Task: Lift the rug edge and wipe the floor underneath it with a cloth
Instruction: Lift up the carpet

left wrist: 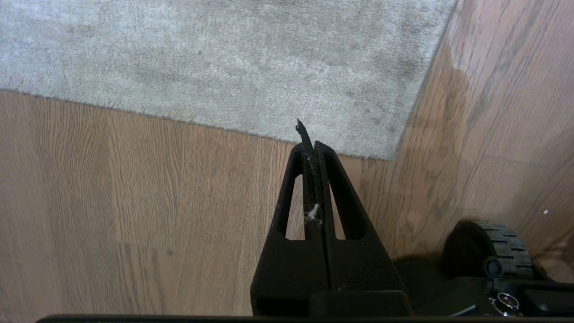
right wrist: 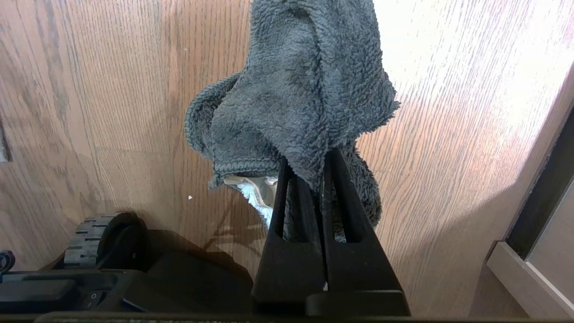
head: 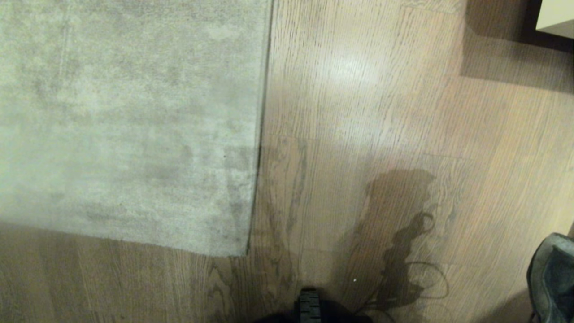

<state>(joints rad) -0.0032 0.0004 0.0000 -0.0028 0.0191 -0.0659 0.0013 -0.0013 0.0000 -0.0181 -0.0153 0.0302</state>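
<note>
Partly cut off at the head view's right edge: cloth [head: 554,278], dark grey, clamped between the fingers of the right gripper [right wrist: 320,179] and hanging above the floor [head: 381,112]. Left gripper [left wrist: 309,139] closed on nothing, poised over bare planks near the rug [head: 125,116] corner. Rug lying flat, edge down. Base wheel [head: 309,305] barely visible at bottom; pale furniture [head: 556,18] clipped in far corner.
</note>
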